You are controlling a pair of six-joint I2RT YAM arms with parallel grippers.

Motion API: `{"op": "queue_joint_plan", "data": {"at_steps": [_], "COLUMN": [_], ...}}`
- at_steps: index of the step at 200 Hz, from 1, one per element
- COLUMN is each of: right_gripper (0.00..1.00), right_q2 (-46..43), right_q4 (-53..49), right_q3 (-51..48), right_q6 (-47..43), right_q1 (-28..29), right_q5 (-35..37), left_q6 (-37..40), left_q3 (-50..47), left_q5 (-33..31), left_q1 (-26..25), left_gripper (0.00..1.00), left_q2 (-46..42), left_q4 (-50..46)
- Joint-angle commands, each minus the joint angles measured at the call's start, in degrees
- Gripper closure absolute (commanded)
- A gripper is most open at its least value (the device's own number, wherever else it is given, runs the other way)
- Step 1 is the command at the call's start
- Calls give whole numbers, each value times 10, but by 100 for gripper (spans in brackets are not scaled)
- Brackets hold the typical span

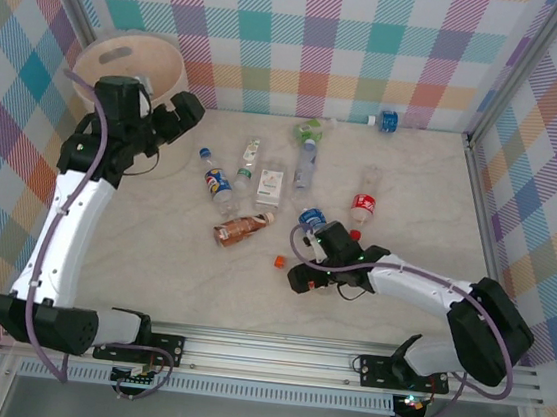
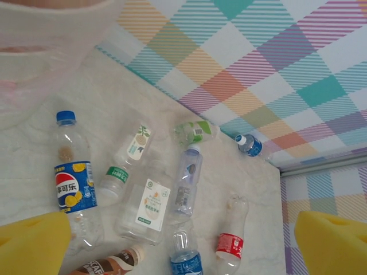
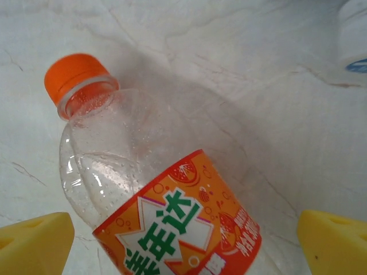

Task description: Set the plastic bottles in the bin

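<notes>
The beige-pink bin point(image 1: 134, 59) stands at the back left, and my left gripper point(image 1: 182, 117) hangs open just to its right, holding nothing. In the left wrist view the bin's wall point(image 2: 34, 69) is at the top left. Below the open left gripper point(image 2: 183, 229) lie several plastic bottles, among them a blue-label one point(image 2: 73, 186) and a red-label one point(image 2: 232, 243). My right gripper point(image 1: 311, 263) is low over the table. It stands open point(image 3: 183, 243) astride a clear orange-label bottle point(image 3: 166, 200) with an orange cap point(image 3: 77, 74), its pads clear of the bottle.
More bottles lie mid-table: a brown coffee one point(image 1: 242, 228), a white-label one point(image 1: 270, 185), a crushed green one point(image 1: 311, 129), and a blue one point(image 1: 386, 120) at the back wall. Checked walls close in the table on three sides.
</notes>
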Motion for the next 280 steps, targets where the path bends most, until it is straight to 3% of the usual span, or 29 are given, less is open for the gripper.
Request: {"op": "queue_joint_plan", "data": {"at_steps": [1,69,108,152,187,240,280], "right_gripper": [0,17,27,41,44,47,47], "right_q2": [12,14,29,15,-58,-126,-136], "right_q4": [-25,-38,-7,0,37,131,174], "right_q3": [13,-6,-8,-7,-8,-3,39], "right_q6": [-6,34,17,13,10,45,76], "right_q1": [17,35,39,49,49,34,27], "right_q5": [61,106,65,80,76,55,19], "left_q6": [20,14,13,15,-2,-20,-19], "left_q3": [-11,-32,-38,-44,-94,-169,-189], "left_q5": [-29,2,18,46,136,185,182], "left_q1": [-5,-5,-5,-5,-12,-90,-154], "left_gripper": [0,0,0,0,0,0,0], "left_q2": [-22,-6,5,2,-13,-28,-27], "left_q4": [-27,-26,-24,-26,33,104,120]}}
